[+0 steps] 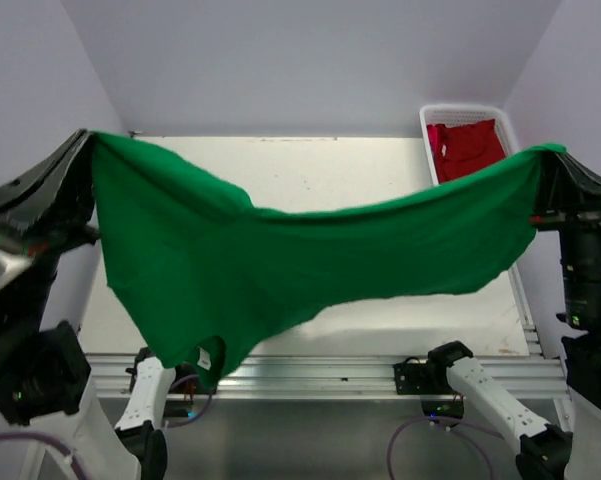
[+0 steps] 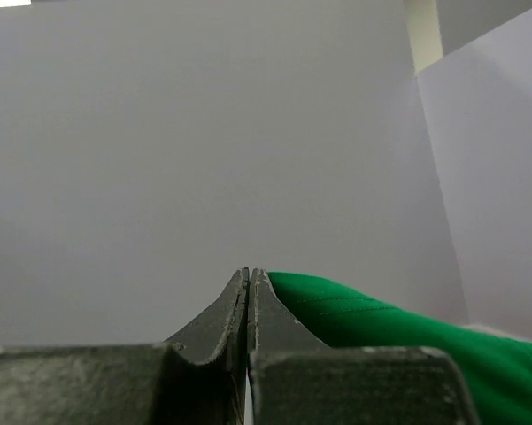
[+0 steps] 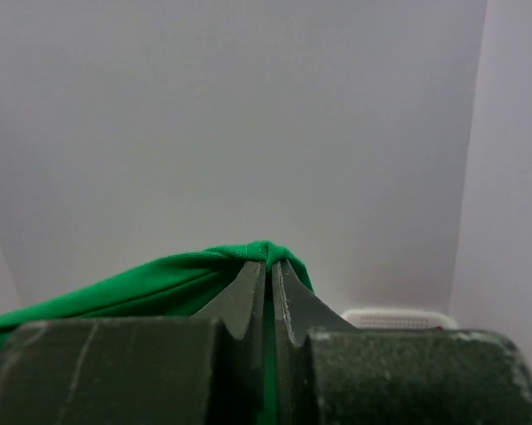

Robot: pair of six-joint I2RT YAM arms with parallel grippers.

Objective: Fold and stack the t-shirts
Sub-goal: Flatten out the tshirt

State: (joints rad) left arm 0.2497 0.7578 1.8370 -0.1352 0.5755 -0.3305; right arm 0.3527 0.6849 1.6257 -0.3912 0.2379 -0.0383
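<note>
At the far left, the left gripper (image 1: 88, 136) is raised high above the left edge of the table (image 1: 330, 170). Its jaws are pressed together on one corner of the green t-shirt (image 1: 280, 250). In the left wrist view the fingers meet with barely a slit between them, and green cloth comes out just beside the tip on the right side. From that corner the shirt hangs in the air across the whole width of the table, held up between the two arms. Its left part drops lowest, with a long fold reaching past the near edge down to the metal rail (image 1: 360, 372). The top hem sags in a shallow curve toward the middle and rises again to the right. Behind the shirt's right end, a white mesh basket (image 1: 460, 112) stands at the far right corner of the table, with the red t-shirt (image 1: 468, 150) bunched inside it. At the far right, the right gripper (image 1: 552, 152) is raised to about the same height and clamped on the shirt's other corner. The right wrist view shows cloth folded over its closed fingertips.
</note>
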